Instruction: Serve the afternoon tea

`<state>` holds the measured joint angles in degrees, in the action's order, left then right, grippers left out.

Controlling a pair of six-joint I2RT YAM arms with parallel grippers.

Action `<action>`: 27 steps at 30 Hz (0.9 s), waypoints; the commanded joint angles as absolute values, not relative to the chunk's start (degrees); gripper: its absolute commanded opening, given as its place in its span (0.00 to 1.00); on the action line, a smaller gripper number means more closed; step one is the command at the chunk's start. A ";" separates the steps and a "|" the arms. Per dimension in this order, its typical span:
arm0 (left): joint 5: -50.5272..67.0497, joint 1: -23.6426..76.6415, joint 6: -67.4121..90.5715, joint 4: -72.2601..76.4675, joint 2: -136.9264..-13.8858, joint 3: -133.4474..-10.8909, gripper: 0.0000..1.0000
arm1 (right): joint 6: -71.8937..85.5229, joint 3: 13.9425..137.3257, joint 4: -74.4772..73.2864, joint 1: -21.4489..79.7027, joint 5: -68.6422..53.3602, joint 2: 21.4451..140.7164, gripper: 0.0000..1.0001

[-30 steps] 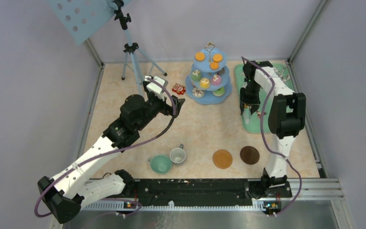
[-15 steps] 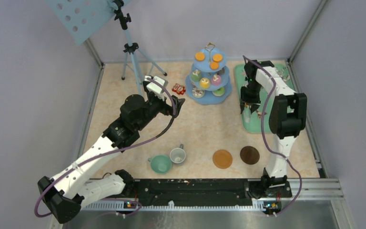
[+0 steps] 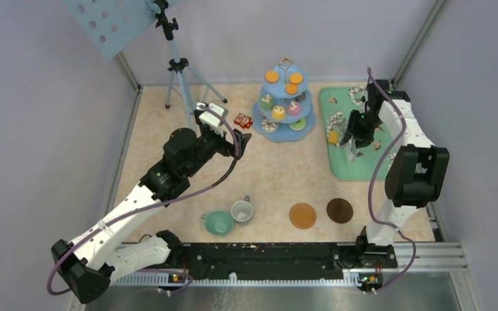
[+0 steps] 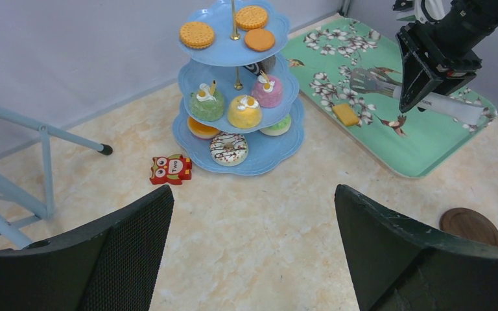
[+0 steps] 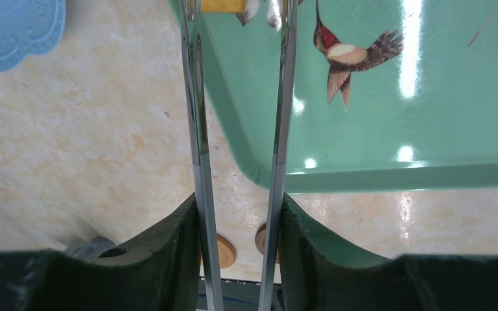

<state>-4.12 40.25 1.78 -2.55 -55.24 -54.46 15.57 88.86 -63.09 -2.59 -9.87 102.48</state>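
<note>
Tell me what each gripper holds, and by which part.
Right gripper clamps the tongs across both arms, partway along. Left gripper is open, holding nothing.

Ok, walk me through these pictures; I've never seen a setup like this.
Two robot arms are bolted at the near edge of a table. One picture looks down from above and behind them. The other two come from a camera on each wrist. On the table are a blue three-tier stand of biscuits, cupcakes and donuts, a green flowered tray, a teal cup, a white cup and two brown coasters. The right pincer grips metal tongs above the tray, near a small orange piece lying there. The left pincer is open and empty, facing the stand.
</note>
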 commanded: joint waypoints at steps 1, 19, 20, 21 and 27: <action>-3.65 39.97 2.46 0.26 -55.18 -54.23 0.99 | 15.57 84.96 -57.67 -3.39 -18.23 97.01 0.00; -2.28 39.88 3.16 0.26 -56.34 -54.16 0.99 | 14.84 69.86 -45.40 -5.10 -16.34 85.82 0.24; -2.33 39.82 3.15 0.26 -56.34 -54.14 0.99 | 14.99 69.26 -44.91 -5.03 -16.38 85.83 0.24; -2.37 39.82 3.13 0.26 -56.34 -54.16 0.99 | 15.08 68.75 -44.52 -4.95 -16.24 85.93 0.24; -2.29 39.81 3.16 0.26 -56.14 -54.09 0.99 | 15.75 67.23 -42.64 -3.22 -13.05 85.96 0.07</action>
<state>-2.59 40.10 2.85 -2.55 -56.93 -54.13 15.59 67.51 -45.89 -4.23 -15.40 88.01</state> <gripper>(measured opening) 0.987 0.400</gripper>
